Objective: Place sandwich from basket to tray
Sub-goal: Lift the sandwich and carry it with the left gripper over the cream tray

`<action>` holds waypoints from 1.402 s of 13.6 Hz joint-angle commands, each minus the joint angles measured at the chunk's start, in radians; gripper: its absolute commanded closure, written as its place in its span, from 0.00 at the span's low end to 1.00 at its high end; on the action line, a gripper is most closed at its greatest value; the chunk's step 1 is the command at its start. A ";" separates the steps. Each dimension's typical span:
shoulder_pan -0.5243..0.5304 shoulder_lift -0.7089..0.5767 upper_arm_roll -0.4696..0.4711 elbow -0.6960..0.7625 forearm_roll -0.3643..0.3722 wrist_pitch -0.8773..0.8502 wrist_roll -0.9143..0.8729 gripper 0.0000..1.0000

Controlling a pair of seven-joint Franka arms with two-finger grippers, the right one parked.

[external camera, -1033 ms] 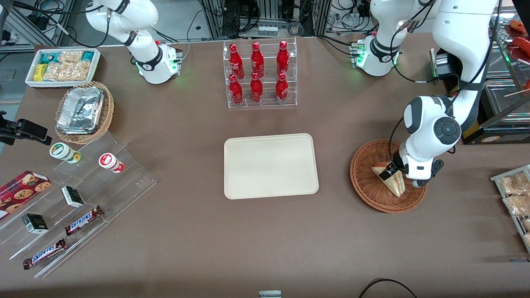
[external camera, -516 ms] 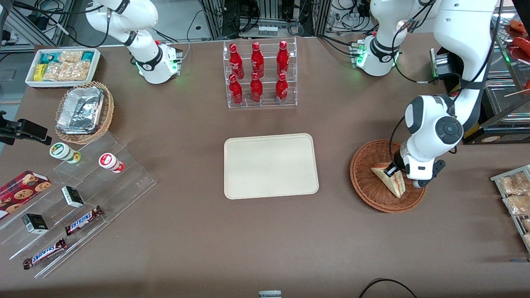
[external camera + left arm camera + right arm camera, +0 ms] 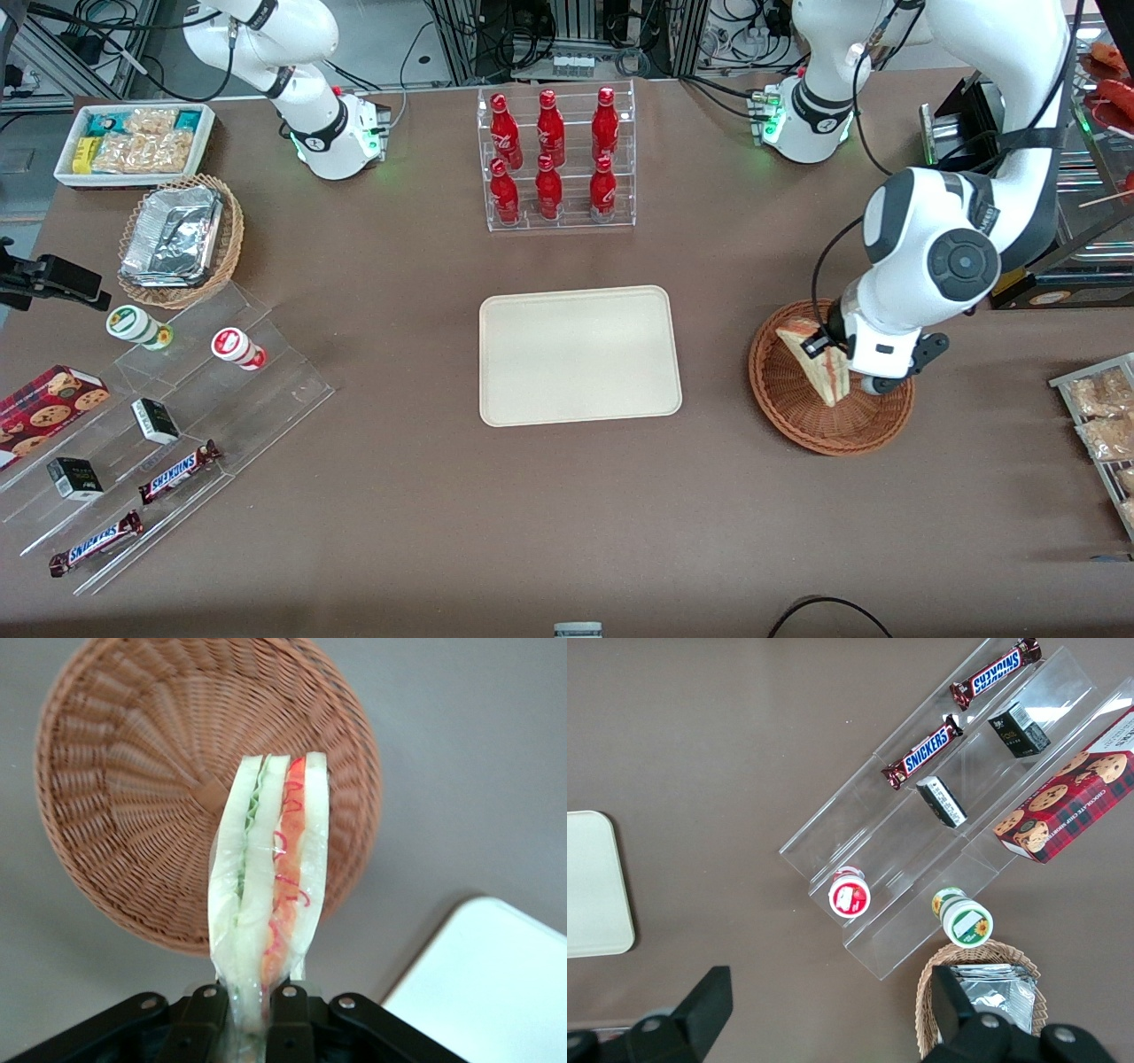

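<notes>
My left gripper point(image 3: 826, 347) is shut on the sandwich point(image 3: 817, 361), a wrapped wedge of pale bread with red-orange and green filling, held in the air above the reddish-brown wicker basket point(image 3: 788, 403). In the left wrist view the sandwich point(image 3: 270, 877) stands out from between the black fingers point(image 3: 205, 1014) of the gripper point(image 3: 251, 1014), with the basket point(image 3: 133, 806) below it showing nothing inside and a corner of the cream tray point(image 3: 496, 992) beside it. The tray point(image 3: 580, 354) lies flat at the table's middle, with nothing on it.
A clear rack of red bottles point(image 3: 555, 159) stands farther from the front camera than the tray. Packets on a metal rack point(image 3: 1103, 416) lie at the working arm's end. Toward the parked arm's end are a tan basket with foil trays point(image 3: 177, 239) and acrylic snack steps point(image 3: 168, 443).
The left gripper has risen with the sandwich, lifting it off the basket floor and shifting it slightly toward the tray.
</notes>
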 commanded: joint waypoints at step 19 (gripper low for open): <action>-0.546 0.553 0.008 0.565 -0.015 0.054 -0.263 1.00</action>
